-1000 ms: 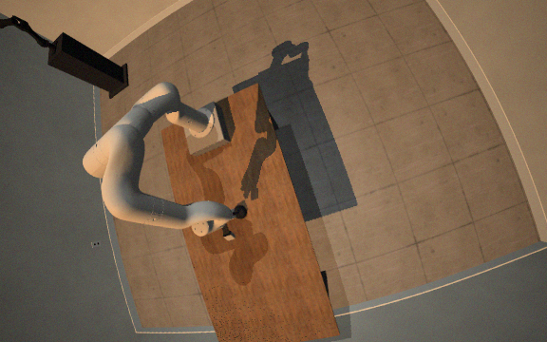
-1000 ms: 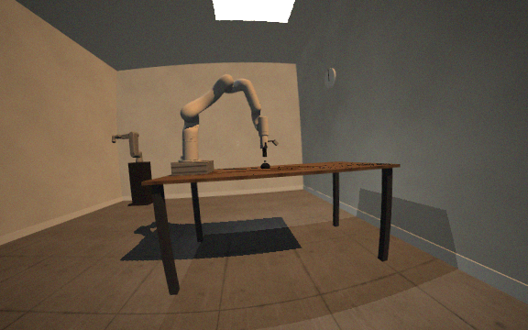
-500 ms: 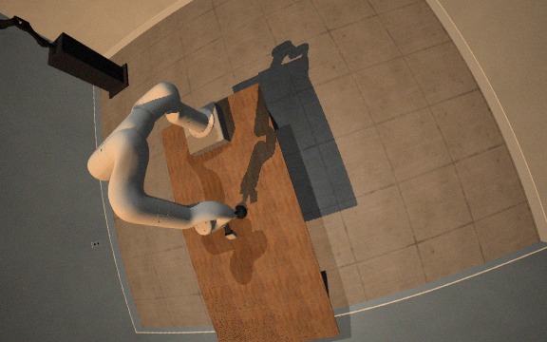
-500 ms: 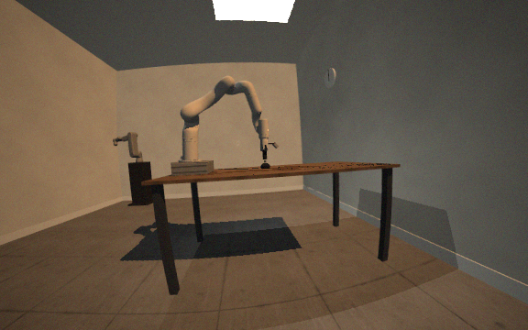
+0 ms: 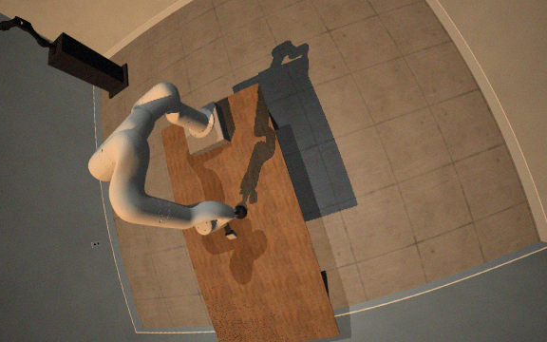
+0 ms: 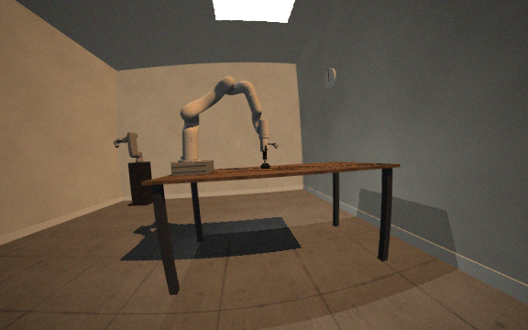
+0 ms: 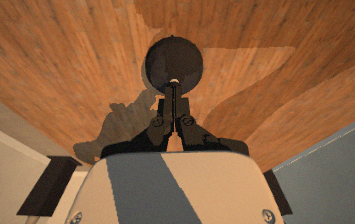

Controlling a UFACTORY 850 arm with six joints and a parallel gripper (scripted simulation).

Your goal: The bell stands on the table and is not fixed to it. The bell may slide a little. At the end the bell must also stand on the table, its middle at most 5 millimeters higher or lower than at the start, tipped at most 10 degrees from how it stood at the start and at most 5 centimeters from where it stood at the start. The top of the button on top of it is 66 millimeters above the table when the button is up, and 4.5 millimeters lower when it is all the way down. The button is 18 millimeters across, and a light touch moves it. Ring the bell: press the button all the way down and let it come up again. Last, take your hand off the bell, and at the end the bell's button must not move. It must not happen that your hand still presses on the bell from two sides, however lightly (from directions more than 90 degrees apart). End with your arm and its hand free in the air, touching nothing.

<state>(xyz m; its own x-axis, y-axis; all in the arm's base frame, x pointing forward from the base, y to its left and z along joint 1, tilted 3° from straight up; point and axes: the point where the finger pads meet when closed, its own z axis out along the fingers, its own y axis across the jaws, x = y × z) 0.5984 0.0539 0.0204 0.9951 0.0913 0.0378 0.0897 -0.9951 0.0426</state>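
Looking down past a pale, rounded wrist housing (image 7: 173,187) at 6 o'clock onto a warm brown wood-grain table top (image 7: 68,60). Dark round domed bell (image 7: 173,64) just above centre, toward 12 o'clock. Black two-finger gripper (image 7: 173,88) pressed shut with nothing between the fingers, tips meeting at the small pale button (image 7: 174,81) on the dome's near side. Arm's shadow (image 7: 123,125) spread toward 8 o'clock.
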